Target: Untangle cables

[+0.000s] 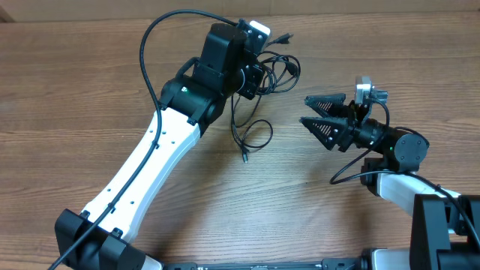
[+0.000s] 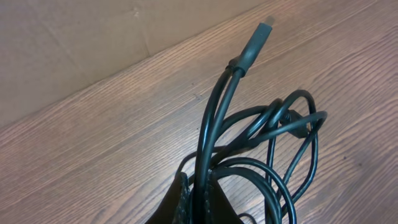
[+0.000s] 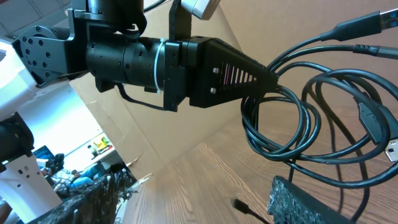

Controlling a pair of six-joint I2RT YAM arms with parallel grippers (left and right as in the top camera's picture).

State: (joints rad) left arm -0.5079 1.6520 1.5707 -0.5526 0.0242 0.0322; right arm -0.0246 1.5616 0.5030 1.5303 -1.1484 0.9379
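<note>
In the overhead view the cables (image 1: 279, 70) are a bunch of thin black loops at the table's back. One strand (image 1: 251, 133) trails toward me and ends in a small plug (image 1: 245, 157). My left gripper (image 1: 261, 75) is shut on the bunch. The left wrist view shows its fingers (image 2: 183, 196) pinching a cord that rises to a plug (image 2: 255, 42), with loops (image 2: 292, 124) to the right. My right gripper (image 1: 304, 110) stands open, to the right of the bunch and apart from it. From the right wrist the lifted loops (image 3: 298, 124) hang from the left gripper (image 3: 270, 76), above the right fingers (image 3: 311, 202).
A brown cardboard wall (image 2: 74, 43) runs along the table's far edge. The left arm's own thick cable (image 1: 150, 45) arcs above its white link (image 1: 142, 169). The wooden tabletop (image 1: 300, 202) lies between the two arms.
</note>
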